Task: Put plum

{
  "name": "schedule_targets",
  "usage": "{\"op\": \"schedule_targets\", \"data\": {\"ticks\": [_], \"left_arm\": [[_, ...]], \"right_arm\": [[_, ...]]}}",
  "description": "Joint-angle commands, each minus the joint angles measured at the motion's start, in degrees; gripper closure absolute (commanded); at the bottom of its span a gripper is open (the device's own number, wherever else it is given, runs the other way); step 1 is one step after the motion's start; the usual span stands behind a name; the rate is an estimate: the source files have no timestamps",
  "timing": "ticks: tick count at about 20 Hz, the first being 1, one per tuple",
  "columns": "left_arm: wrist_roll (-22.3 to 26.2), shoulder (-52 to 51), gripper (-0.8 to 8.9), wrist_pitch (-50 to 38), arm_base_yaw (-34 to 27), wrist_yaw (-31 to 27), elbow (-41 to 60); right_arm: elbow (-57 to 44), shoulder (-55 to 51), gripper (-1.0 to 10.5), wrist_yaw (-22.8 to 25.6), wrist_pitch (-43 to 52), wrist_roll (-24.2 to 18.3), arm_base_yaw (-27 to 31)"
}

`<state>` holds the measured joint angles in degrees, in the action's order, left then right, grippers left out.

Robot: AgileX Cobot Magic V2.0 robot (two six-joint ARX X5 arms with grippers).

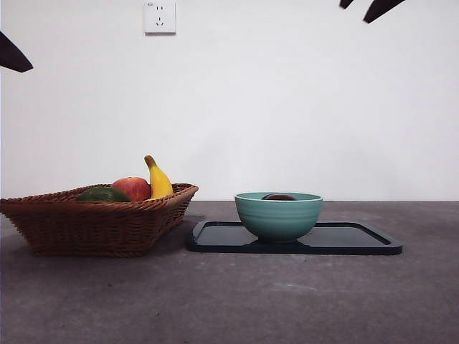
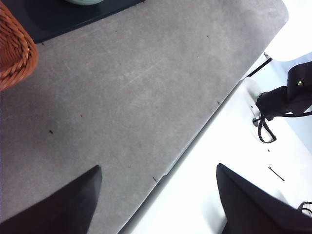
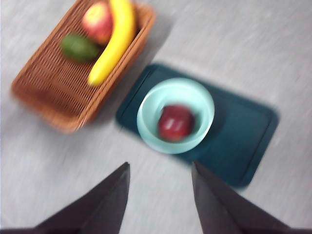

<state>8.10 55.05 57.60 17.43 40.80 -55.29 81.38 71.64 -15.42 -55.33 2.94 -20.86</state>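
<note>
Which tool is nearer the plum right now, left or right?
Right. The right tool hangs above the bowl holding the plum, jaws apart and empty. The left tool is off over the table's edge, open, with the plum outside its view.

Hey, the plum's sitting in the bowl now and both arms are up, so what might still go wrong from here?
The bowl sits toward the tray's basket-side end, not centred, so a bump could slide it over the rim. The right gripper, jaws open, hangs above the plum; a drop in height might clip the bowl. The right wrist view is blurred, so I cannot confirm how the plum is settled.
</note>
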Motion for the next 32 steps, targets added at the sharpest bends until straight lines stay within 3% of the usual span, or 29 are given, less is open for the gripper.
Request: {"op": "schedule_targets", "data": {"ticks": [1, 4, 7, 13, 28, 32], "left_arm": [[0.87, 0.31, 4.39, -0.66, 0.28, 0.44, -0.57], [0.87, 0.31, 4.4, -0.7, 0.28, 0.44, -0.57], [0.87, 0.31, 4.4, -0.7, 0.28, 0.44, -0.57], [0.87, 0.31, 4.4, -0.68, 0.28, 0.44, -0.57], [0.85, 0.31, 4.4, -0.85, 0.28, 0.44, -0.57], [-5.07, 0.46, 4.42, -8.59, 0.94, 0.24, -0.7]], "right_arm": [[-6.01, -5.64, 7.4, -0.24, 0.09, -0.48, -1.79], [-14.84, -14.21, 7.4, -0.28, 1.14, -0.48, -3.91], [-22.53, -21.27, 7.4, -3.65, 2.93, -0.39, -5.35], [-32.39, -28.15, 7.4, -6.25, 3.08, 0.72, -6.49], [-32.85, -28.7, 7.4, -7.1, 3.96, 0.72, -6.49], [-32.85, -28.7, 7.4, -7.1, 4.0, 0.7, -6.49]]}}
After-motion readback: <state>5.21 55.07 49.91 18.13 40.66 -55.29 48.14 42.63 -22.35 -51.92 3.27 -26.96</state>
